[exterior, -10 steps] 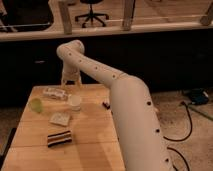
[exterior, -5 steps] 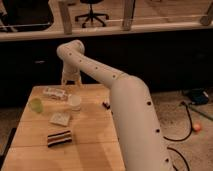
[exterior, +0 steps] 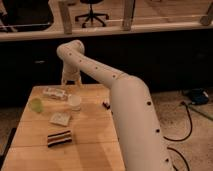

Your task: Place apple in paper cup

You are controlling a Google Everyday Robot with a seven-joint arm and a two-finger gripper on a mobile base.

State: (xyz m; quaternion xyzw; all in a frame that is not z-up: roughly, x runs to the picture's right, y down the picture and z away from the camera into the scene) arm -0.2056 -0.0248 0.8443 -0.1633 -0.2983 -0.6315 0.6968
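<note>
The apple (exterior: pixel 35 104), a small yellow-green ball, lies near the left edge of the wooden table (exterior: pixel 90 145). The paper cup (exterior: pixel 75 102), plain white, stands upright near the table's middle, to the right of the apple. My white arm reaches over the table from the lower right. Its gripper (exterior: pixel 69 80) hangs at the table's far edge, behind the cup and well away from the apple.
A clear crinkly packet (exterior: pixel 55 93) lies at the far left between gripper and cup. A flat pale square piece (exterior: pixel 60 118) and a dark striped block (exterior: pixel 59 138) lie nearer the front. A small dark object (exterior: pixel 106 105) sits by the arm. A dark counter runs behind the table.
</note>
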